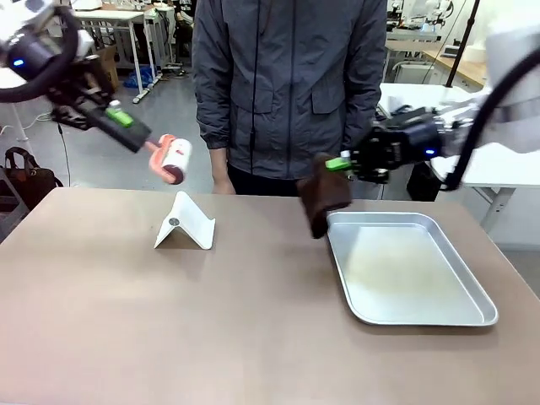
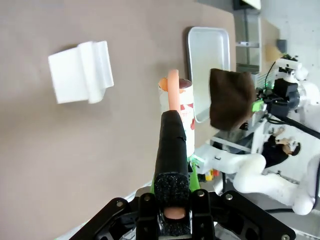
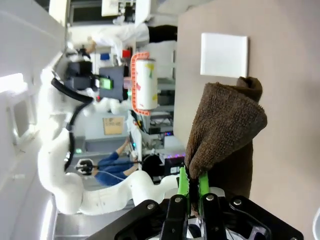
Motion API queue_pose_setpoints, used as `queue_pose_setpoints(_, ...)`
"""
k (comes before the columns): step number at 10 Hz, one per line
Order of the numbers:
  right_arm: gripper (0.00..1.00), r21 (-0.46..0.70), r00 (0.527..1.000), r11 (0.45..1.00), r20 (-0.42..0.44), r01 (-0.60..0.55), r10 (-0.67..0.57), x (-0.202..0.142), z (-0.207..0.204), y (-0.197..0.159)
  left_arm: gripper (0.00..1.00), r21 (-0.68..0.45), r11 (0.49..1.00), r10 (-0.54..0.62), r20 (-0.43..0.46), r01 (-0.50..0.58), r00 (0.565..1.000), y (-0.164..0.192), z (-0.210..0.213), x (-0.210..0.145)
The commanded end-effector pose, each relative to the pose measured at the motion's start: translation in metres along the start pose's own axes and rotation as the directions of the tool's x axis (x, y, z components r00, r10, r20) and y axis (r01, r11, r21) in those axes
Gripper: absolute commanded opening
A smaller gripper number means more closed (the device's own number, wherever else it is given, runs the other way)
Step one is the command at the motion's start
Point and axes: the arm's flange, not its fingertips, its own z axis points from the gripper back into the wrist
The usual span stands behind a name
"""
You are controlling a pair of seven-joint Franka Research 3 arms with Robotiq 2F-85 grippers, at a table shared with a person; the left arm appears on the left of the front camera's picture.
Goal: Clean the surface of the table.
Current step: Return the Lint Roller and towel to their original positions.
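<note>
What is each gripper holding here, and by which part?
Left gripper: lint roller, held by its handle. Right gripper: brown cloth, pinched at its top edge, hanging free.

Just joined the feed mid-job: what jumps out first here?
Both arms hold cleaning tools above the table: the left gripper grips a lint roller by its handle, the right gripper pinches a brown cloth hanging beside the metal tray. A person stands at the far side.

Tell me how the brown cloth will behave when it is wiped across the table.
The brown cloth hangs in folds from the right gripper, so it is probably floppy and light. Its nubby weave looks likely to drag rather than slide on the table.
</note>
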Motion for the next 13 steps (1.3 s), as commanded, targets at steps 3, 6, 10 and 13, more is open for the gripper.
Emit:
queue_pose_setpoints(3, 0.08, -0.149, 0.997, 0.986, 0.001, 0.077, -0.078, 0.031, -0.088, 0.001, 0.22, 0.233, 0.971, -0.024, -0.127, 0.053, 0.992, -0.040, -0.058, 0.056)
queue_pose_setpoints(6, 0.08, -0.309, 0.991, 0.946, -0.059, 0.099, -0.123, 0.030, -0.149, -0.030, 0.22, 0.298, 0.954, 0.039, -0.108, -0.006, 0.993, -0.032, -0.105, 0.081)
queue_pose_setpoints(10, 0.08, -0.483, 0.986, 0.861, 0.034, 0.158, -0.162, 0.040, -0.152, -0.066, 0.22, 0.371, 0.928, 0.055, -0.036, -0.037, 0.998, -0.016, -0.145, 0.089)
queue_pose_setpoints(13, 0.08, -0.612, 0.983, 0.782, -0.042, 0.117, -0.181, 0.045, -0.145, -0.083, 0.22, 0.380, 0.923, 0.056, 0.012, -0.056, 0.998, -0.008, -0.157, 0.087)
